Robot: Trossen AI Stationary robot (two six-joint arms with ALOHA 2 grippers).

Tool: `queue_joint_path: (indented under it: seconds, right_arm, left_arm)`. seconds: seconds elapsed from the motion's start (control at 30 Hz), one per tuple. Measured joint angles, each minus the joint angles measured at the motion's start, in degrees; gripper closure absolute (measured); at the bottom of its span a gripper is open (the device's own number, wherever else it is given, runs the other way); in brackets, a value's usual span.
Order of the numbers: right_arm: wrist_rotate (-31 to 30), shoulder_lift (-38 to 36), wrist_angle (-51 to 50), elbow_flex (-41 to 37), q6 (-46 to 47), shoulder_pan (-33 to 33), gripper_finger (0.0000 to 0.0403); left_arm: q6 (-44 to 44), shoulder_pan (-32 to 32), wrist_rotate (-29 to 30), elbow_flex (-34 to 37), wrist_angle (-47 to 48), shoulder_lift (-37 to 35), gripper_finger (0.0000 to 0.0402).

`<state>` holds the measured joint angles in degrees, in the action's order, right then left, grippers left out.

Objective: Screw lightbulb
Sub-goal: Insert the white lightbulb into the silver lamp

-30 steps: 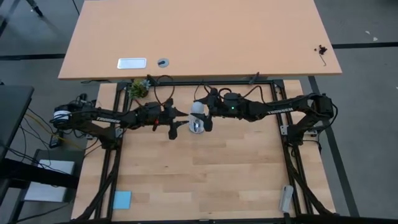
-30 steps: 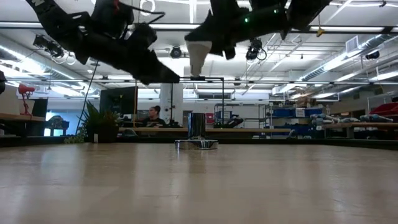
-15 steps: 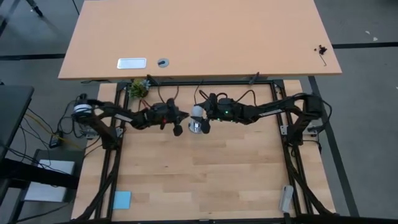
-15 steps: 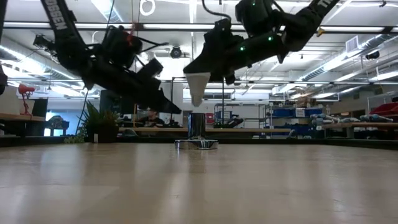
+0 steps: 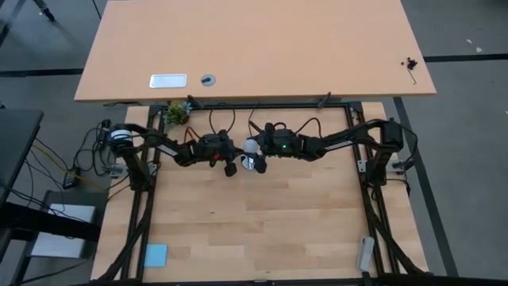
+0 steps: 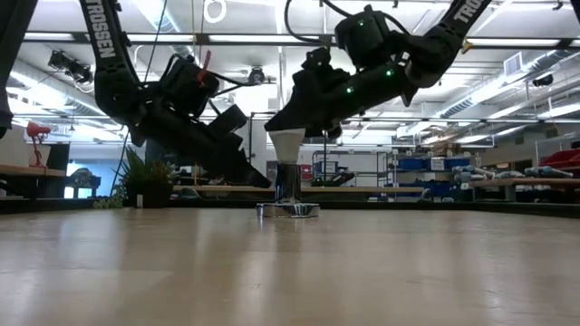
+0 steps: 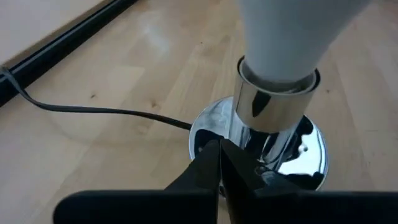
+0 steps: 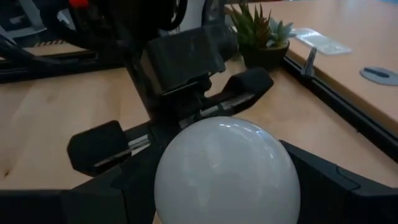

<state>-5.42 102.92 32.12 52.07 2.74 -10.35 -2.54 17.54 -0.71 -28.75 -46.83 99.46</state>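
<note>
1. Lightbulb (image 6: 288, 145) hangs narrow end down in my right gripper (image 5: 252, 152), directly above the socket (image 6: 287, 206), its neck meeting the chrome collar in the left wrist view; upright alignment lets the thread catch.
2. Right fingers (image 8: 311, 180) stand wide on either side of the white globe, clamping it at its broad part, probably for turning grip.
3. Left gripper (image 7: 219, 163) has its fingers pressed together, empty, tips low against the socket's silver base (image 7: 311, 158); I judge it's there to pin the base.
4. Black cord (image 7: 93, 111) trails off across the wooden table (image 5: 262, 230).
</note>
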Motion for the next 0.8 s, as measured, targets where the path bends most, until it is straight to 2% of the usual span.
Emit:
queue_joint_path:
  seconds: [0.3,0.63,0.8]
  right_arm:
    - [-0.8,1.8,4.9,-1.0,-2.2,0.0,0.0115]
    - [-1.2,2.6,6.0,-1.6,-0.9,0.0,0.0114]
    - [-1.2,2.6,5.9,-1.7,-0.2,0.2,0.0100]
  left_arm:
    - [0.1,-0.8,0.0,0.0,-0.2,0.0,0.0383]
    - [0.5,-1.1,0.0,0.0,-0.1,0.0,0.0383]
    - [1.1,-1.1,0.0,0.0,0.0,0.0,0.0383]
